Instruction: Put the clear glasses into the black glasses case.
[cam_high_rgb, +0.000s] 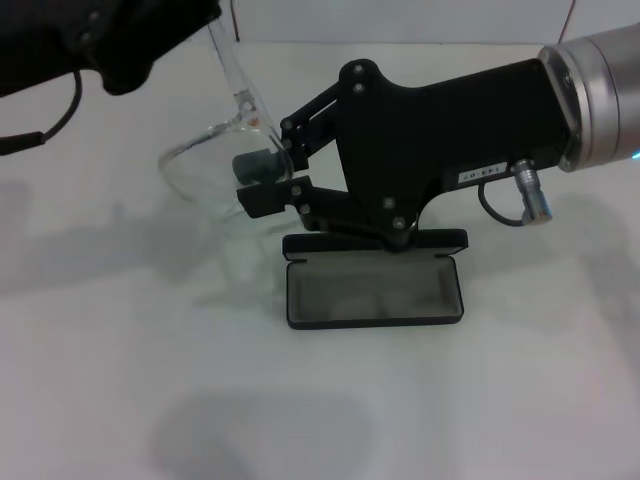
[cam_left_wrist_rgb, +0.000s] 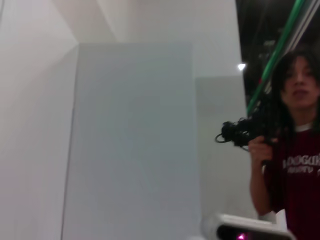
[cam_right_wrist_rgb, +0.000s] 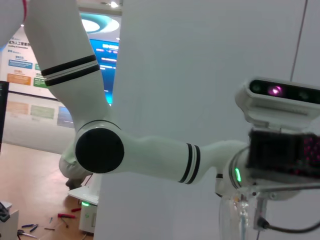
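Only my head view shows the work: the white table (cam_high_rgb: 520, 400), the black glasses case (cam_high_rgb: 375, 295) lying open on it with its grey lining up and its lid standing upright behind, and both my arms above it. My left wrist view points away from the table at pale wall panels (cam_left_wrist_rgb: 130, 145) and a person in a dark red shirt (cam_left_wrist_rgb: 297, 165) holding a black device. My right wrist view looks across at my own white left arm (cam_right_wrist_rgb: 150, 160), with its camera module at the far end and a curved bit of clear plastic hanging below it.

The clear glasses (cam_high_rgb: 215, 165) are held up in the air, above the table and off to the left of the case, not touching it. They sit right at the tip of my right gripper (cam_high_rgb: 262, 180), which reaches in from the right over the case's lid. One clear arm of the glasses rises toward my left gripper (cam_high_rgb: 150, 50) at the upper left corner.

My right gripper's fingers are close together against the near end of the frame and seem to pinch it. Whether my left gripper's fingers are apart or together, I cannot tell; they are outside my head view.
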